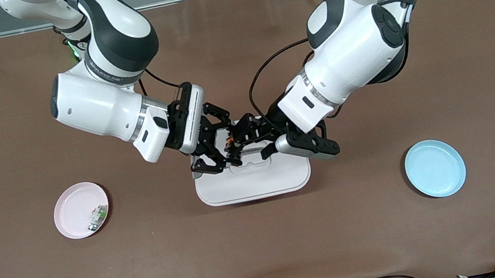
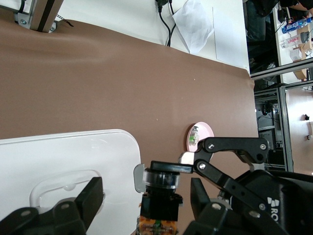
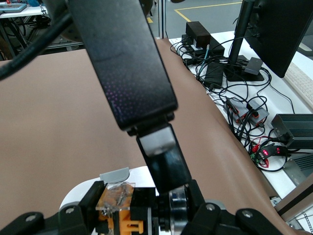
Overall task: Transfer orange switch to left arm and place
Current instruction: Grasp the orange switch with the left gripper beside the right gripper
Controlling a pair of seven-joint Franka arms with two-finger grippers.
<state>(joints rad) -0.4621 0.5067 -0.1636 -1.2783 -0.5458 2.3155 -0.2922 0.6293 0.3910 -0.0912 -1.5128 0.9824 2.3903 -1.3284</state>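
Observation:
The orange switch [image 1: 229, 140] is up in the air over the white box [image 1: 255, 181], at the edge nearest the robots' bases. My right gripper [image 1: 219, 145] is shut on it end to end, one finger on the orange end and one on the round cap, as the right wrist view shows [image 3: 144, 210]. There the switch [image 3: 128, 211] lies between the pads. My left gripper [image 1: 240, 139] is open around the switch's black body [image 2: 161, 196], with gaps on both sides in the left wrist view [image 2: 146, 198]. The box also shows under both hands [image 2: 58, 156] [image 3: 80, 188].
A pink plate [image 1: 81, 210] with a small white-and-green part [image 1: 97, 217] lies toward the right arm's end. A blue plate [image 1: 435, 168] lies toward the left arm's end. The box has a grey side latch [image 2: 139, 177]. Brown table all round.

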